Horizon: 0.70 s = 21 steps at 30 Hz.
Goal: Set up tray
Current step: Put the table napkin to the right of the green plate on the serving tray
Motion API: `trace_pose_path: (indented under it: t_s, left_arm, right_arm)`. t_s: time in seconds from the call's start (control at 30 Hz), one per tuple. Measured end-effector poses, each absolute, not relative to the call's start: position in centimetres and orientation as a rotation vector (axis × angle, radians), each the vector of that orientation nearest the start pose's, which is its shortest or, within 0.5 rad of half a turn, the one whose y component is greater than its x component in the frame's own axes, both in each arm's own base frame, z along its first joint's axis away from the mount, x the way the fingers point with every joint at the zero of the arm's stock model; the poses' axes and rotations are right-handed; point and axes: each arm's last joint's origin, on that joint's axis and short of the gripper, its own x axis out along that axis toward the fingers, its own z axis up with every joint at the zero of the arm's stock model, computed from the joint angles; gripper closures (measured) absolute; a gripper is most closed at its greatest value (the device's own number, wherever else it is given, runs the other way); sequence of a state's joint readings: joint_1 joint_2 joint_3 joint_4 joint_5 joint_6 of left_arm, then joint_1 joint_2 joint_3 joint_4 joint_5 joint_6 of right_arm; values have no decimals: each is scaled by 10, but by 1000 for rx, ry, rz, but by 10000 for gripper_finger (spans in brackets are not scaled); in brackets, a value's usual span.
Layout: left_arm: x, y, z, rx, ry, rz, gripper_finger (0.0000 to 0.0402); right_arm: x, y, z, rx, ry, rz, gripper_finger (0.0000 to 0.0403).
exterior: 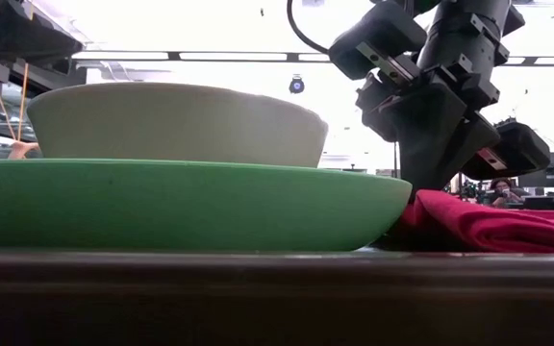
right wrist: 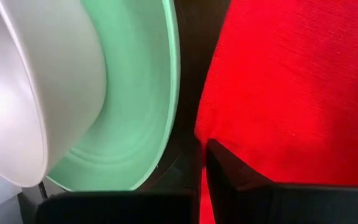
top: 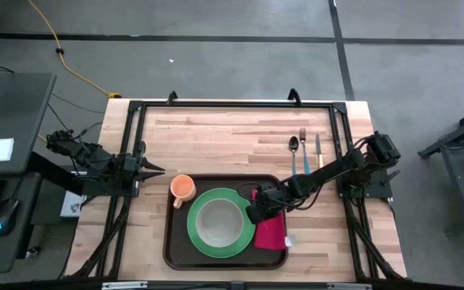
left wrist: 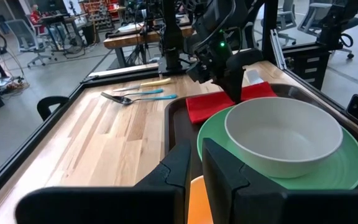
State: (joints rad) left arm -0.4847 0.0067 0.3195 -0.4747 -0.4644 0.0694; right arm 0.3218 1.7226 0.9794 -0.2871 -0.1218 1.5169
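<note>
only the high and left wrist views show cutlery (top: 304, 150) beyond the tray (top: 171, 242).

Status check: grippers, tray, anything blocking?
Right gripper shut, down on red napkin in the tray. Left gripper parked off the tray's left side. Plate, bowl, orange cup on tray; cutlery on the table. No obstruction.

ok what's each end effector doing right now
left end effector: idle, parked at the table's left edge
right end effector: closed on the red napkin
</note>
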Motion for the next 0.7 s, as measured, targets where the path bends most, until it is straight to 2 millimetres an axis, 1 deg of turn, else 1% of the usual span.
trace_pose_path:
  t_s: [0.7]
  left_arm:
    - [62,-18,223,143,142,-25,332]
  right_arm:
    - [313,109,161,1227,1109,-426,402]
